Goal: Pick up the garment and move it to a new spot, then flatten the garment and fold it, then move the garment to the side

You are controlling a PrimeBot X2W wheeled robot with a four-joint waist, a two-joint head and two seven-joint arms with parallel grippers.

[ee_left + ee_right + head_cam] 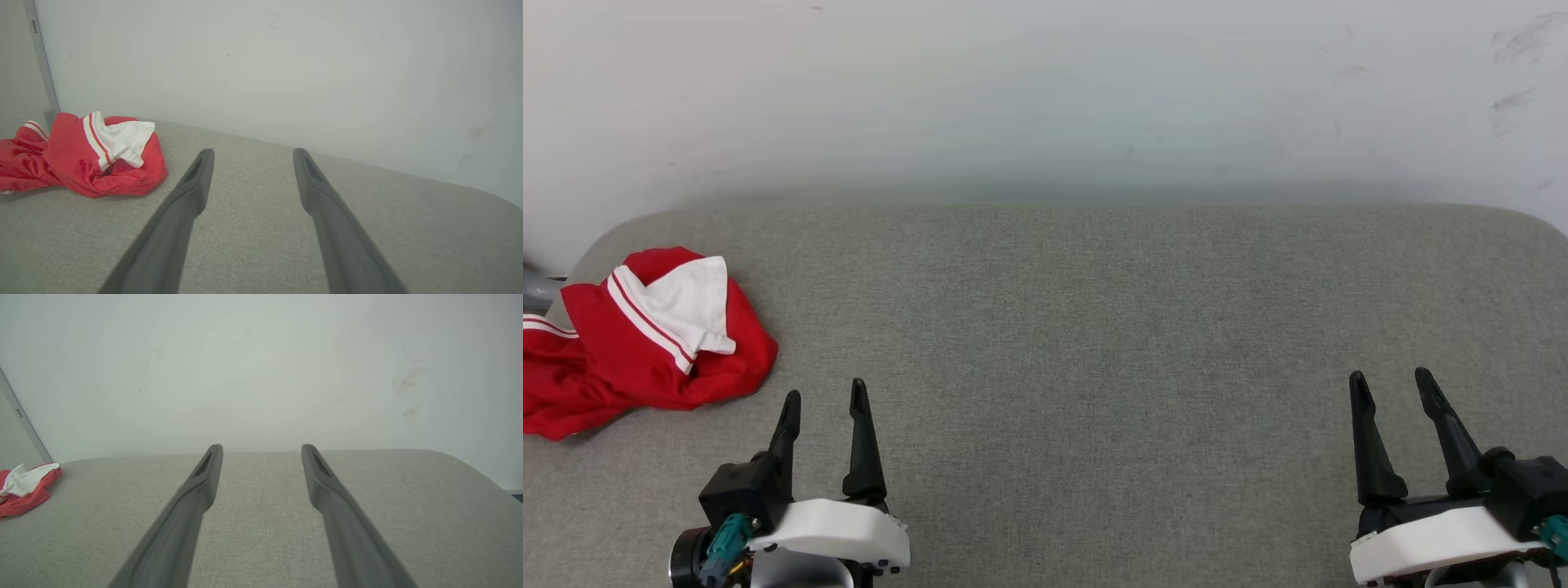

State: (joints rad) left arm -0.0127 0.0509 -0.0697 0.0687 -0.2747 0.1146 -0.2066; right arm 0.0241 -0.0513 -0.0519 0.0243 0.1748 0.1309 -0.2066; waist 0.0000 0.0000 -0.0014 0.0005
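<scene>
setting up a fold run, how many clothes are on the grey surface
1: a crumpled red and white shirt at the left edge of the grey surface, ahead-left of the left gripper. Anything under it would be hidden.

A desk (pixel 1094 343) covered in grey-green woven fabric, its far corners rounded, stands against a pale wall (pixel 1045 90). Dark scuff marks (pixel 1515 49) smudge the wall toward the upper right of the head view. In the left wrist view, a grey vertical strip (pixel 41 61) runs down the wall near the desk's far left corner.
</scene>
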